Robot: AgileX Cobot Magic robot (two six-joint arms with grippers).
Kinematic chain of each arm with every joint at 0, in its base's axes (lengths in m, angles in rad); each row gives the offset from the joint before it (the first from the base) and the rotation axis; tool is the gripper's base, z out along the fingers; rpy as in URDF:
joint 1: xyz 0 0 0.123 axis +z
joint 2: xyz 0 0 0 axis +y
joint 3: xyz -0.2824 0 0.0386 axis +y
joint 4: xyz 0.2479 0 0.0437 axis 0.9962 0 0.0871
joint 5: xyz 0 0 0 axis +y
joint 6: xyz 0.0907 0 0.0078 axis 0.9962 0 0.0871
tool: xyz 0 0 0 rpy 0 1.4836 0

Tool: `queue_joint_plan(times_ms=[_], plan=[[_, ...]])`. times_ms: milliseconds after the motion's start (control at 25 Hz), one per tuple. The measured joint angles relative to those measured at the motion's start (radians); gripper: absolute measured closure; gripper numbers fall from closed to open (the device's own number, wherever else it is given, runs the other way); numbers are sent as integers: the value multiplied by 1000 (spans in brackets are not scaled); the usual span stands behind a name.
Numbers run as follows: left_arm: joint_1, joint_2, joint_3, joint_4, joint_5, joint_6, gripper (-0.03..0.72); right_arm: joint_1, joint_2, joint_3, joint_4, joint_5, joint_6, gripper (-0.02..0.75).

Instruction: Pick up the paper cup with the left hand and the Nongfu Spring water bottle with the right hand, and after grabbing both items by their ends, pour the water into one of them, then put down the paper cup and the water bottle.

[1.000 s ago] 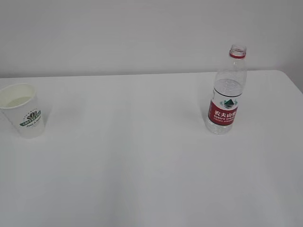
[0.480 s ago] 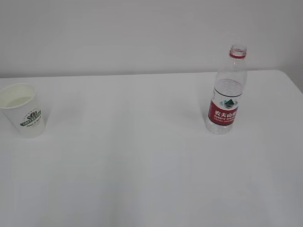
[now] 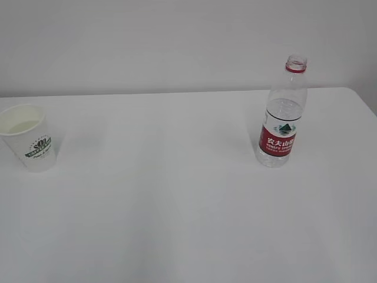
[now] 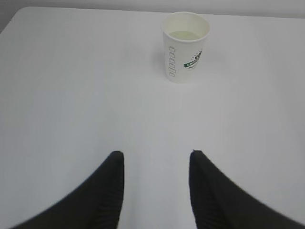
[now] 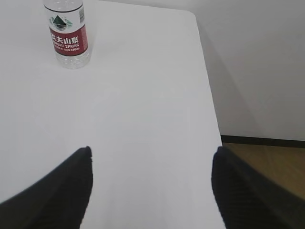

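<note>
The white paper cup with green logo stands upright at the table's left; some clear water shows inside it. The uncapped Nongfu Spring water bottle, red label and red neck ring, stands upright at the right, partly filled. Neither arm shows in the exterior view. In the left wrist view my left gripper is open and empty, well short of the paper cup. In the right wrist view my right gripper stands wide open and empty, the bottle far ahead to its left.
The white table ends at a rounded right corner; beyond its right edge are a grey wall and brown floor. A pale wall rises behind the table.
Cup and bottle have not moved in the exterior view. No arm appears in any of those frames.
</note>
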Motion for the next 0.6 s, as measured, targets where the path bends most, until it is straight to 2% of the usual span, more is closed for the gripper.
queue_joint_plan(times_ms=[600], plan=[[7, 0, 0, 0, 0, 0, 372, 0, 0, 0, 0, 0, 0, 148]])
